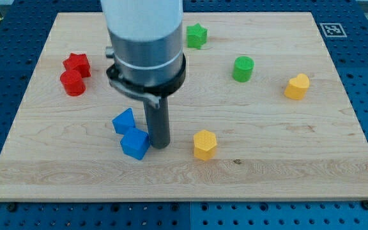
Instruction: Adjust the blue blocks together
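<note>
**newbie:** Blue blocks, where are they sitting right now, and how's your rod placed?

**oldhand:** You've got two blues left of centre on the near half of the wooden board (pixel 337 160). The blue cube (pixel 134 144) is the nearer one, and the other blue block (pixel 124 121), a wedge-ish shape I can't quite name, sits just behind it to the left. They look to be touching or as good as. Your tip (pixel 159 145) is pressed up against the cube's right side, so both blues lie to its left.

**newbie:** Is anything gripped?

**oldhand:** Nope, there are no jaws on this rig, just a bare rod holding nothing. It only shoves.

**newbie:** So what does your next move hinge on?

**oldhand:** I'd guess a small nudge leftward and slightly far, so the cube snugs into its mate. The yellow block (pixel 204 144) to your right is well out of the way.
</note>
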Motion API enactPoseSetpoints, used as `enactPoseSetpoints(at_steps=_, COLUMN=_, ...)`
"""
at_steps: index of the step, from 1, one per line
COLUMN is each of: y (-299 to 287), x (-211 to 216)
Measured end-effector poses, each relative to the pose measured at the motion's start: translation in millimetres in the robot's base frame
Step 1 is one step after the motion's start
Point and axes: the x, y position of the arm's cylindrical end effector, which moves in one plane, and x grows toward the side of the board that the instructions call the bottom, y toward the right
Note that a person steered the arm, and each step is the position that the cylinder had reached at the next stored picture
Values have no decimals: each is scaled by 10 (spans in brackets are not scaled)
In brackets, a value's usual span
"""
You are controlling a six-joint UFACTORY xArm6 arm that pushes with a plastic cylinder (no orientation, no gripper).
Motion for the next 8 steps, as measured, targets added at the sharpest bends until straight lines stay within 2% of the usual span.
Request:
enactPoseSetpoints(at_steps=1, y=-6, x=412)
enactPoseSetpoints(at_steps=2, y=-402, x=552)
enactPoseSetpoints(at_steps=5, y=-563, x=-16)
enactPoseSetpoints(at_steps=7, y=-628, x=-61)
enactPoseSetpoints(at_steps=8, y=-879, x=-112)
